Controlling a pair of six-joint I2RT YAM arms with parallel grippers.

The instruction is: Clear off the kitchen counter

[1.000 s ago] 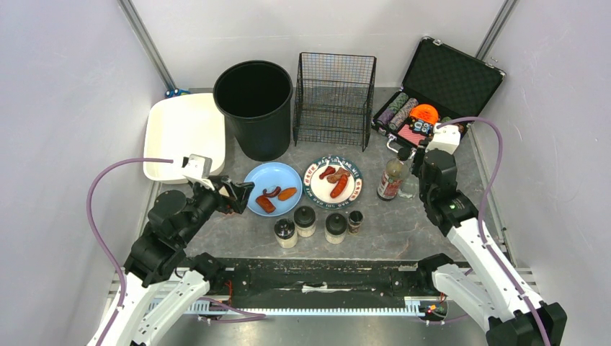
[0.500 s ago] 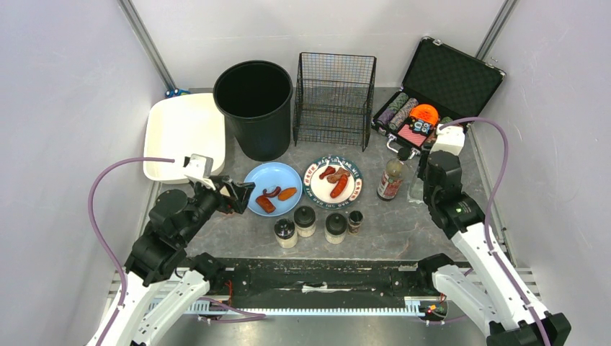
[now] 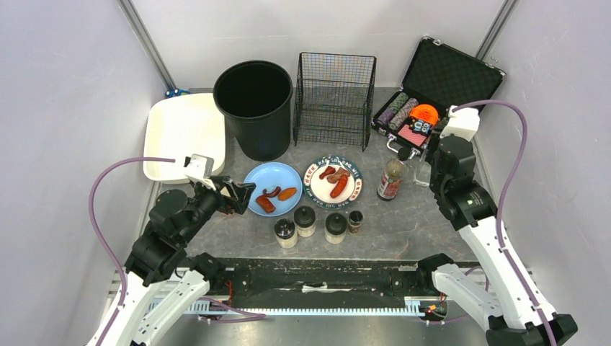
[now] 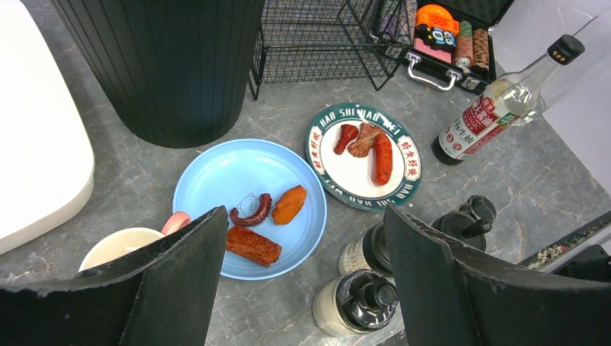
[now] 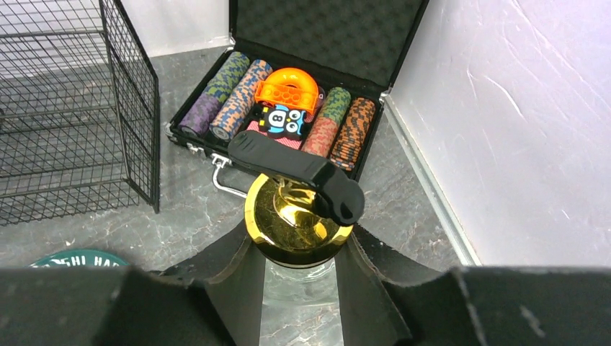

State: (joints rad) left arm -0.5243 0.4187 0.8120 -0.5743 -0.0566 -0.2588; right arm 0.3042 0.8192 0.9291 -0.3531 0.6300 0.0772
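Right gripper (image 5: pixel 299 277), clamped on the neck of the upright gold-capped bottle (image 5: pixel 295 216), hangs over the far right of the surface (image 3: pixel 403 223), rack (image 3: pixel 333 101) to its left; left gripper (image 3: pixel 241 194), jaws apart, hovers by the blue plate (image 3: pixel 270 176).

You see the left gripper (image 4: pixel 304 223) with jaws spread wide over the blue plate (image 4: pixel 223 173) of sausage pieces (image 4: pixel 252 245), the patterned plate (image 4: pixel 353 173) beside it.
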